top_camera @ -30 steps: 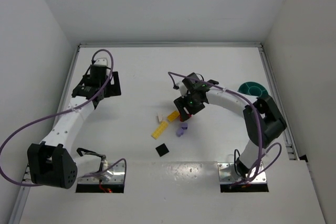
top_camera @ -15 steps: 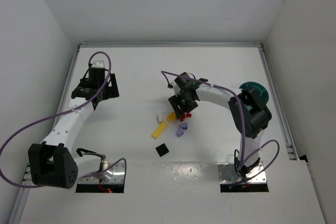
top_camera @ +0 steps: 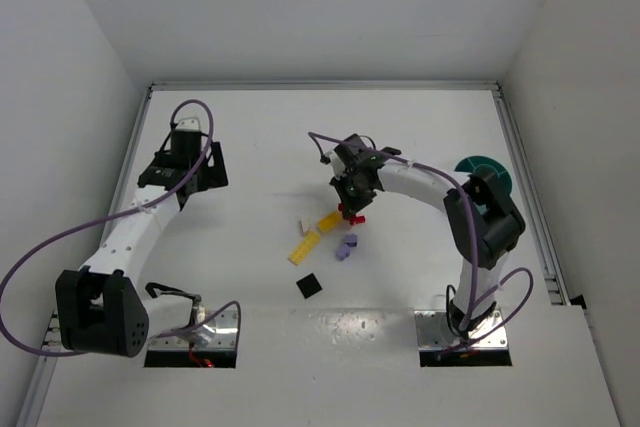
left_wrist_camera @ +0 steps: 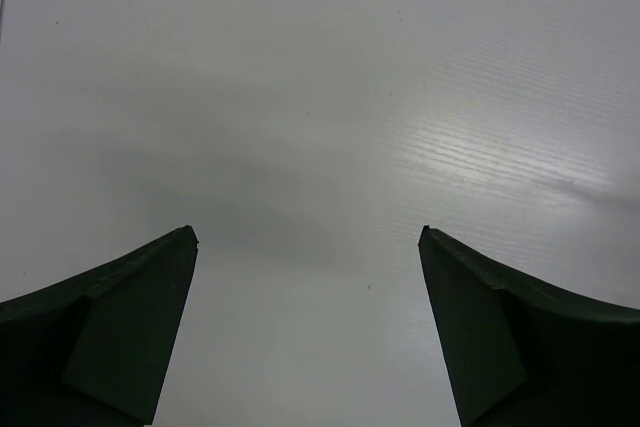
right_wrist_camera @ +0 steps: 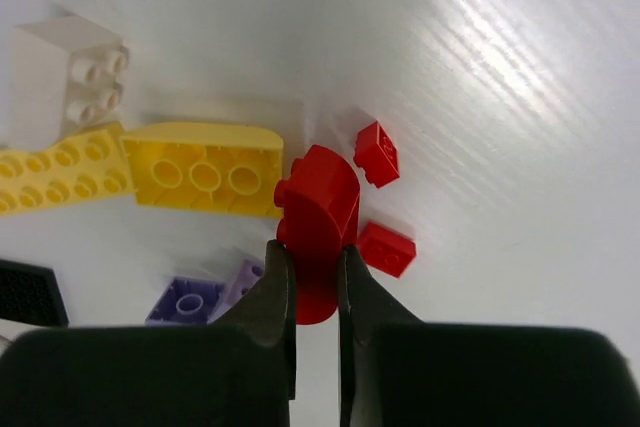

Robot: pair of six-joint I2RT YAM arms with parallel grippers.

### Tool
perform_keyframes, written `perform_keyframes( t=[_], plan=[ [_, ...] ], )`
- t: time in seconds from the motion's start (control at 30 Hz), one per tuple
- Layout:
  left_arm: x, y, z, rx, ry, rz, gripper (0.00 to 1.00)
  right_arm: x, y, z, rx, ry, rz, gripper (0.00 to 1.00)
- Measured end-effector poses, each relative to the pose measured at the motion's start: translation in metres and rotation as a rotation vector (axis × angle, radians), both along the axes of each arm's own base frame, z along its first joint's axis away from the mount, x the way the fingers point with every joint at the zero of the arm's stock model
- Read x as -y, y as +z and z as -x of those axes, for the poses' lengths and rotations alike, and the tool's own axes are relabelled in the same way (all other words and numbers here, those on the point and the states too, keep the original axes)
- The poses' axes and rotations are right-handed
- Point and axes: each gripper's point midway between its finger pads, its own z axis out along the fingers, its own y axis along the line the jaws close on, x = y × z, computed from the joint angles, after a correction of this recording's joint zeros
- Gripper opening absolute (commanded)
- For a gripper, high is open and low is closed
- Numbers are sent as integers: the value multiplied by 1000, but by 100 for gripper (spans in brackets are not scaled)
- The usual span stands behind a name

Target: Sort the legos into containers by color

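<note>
Legos [top_camera: 305, 246] sit bunched right at the right gripper [right_wrist_camera: 312, 252], and its jaws are clamped on a red curved brick [right_wrist_camera: 320, 197], squeezing its sides so the piece sticks out ahead of the tips. Off the right-hand finger [right_wrist_camera: 365, 297] are two small red bricks: one ahead [right_wrist_camera: 377, 154], one just beside the tip [right_wrist_camera: 386, 249]. Left of the jaws, a yellow brick [right_wrist_camera: 205, 169] lies right up against the held piece, then a long yellow plate [right_wrist_camera: 60, 179], with a white brick [right_wrist_camera: 62, 82] further ahead. Purple bricks [right_wrist_camera: 205, 297] hug the left-hand finger and a black square [right_wrist_camera: 25, 292] lies beyond them. The teal dish [top_camera: 480, 169] is well apart, past the arm's elbow. The left gripper [left_wrist_camera: 307, 234] has its jaws spread wide, only bare table [left_wrist_camera: 300, 67] between them.
</note>
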Motion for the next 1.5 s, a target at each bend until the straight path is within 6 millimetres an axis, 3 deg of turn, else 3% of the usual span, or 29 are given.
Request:
perform_keyframes(
  t=[0.1, 0.2, 0.27, 0.43, 0.53, 0.73, 0.9, 1.03, 1.3, 1.5],
  plan=[
    [2, -3, -2, -1, -9, 8, 100, 2, 25, -7, 62, 9, -19, 0],
    [8, -7, -7, -2, -35, 25, 100, 7, 62, -21, 163, 27, -34, 0],
    [14, -10, -12, -11, -70, 32, 100, 20, 91, -31, 250, 28, -38, 0],
    [48, -7, -32, -9, -223, 30, 100, 94, 149, -52, 438, -63, 38, 0],
    [81, 2, -46, 12, -342, 32, 100, 148, 164, -53, 482, -140, 122, 0],
    [133, 3, -62, 21, -502, 43, 100, 244, 172, -39, 462, -292, 273, 0],
    [154, -3, -65, 2, -555, 43, 100, 309, 169, -19, 393, -430, 345, 0],
    [160, -3, -73, 7, -561, 43, 100, 346, 162, -2, 329, -539, 361, 0],
    [159, -6, -77, 5, -550, 34, 100, 386, 138, -3, 183, -745, 239, 0],
    [157, -7, -78, 6, -535, 33, 100, 390, 122, -15, 122, -814, 110, 0]
  ],
)
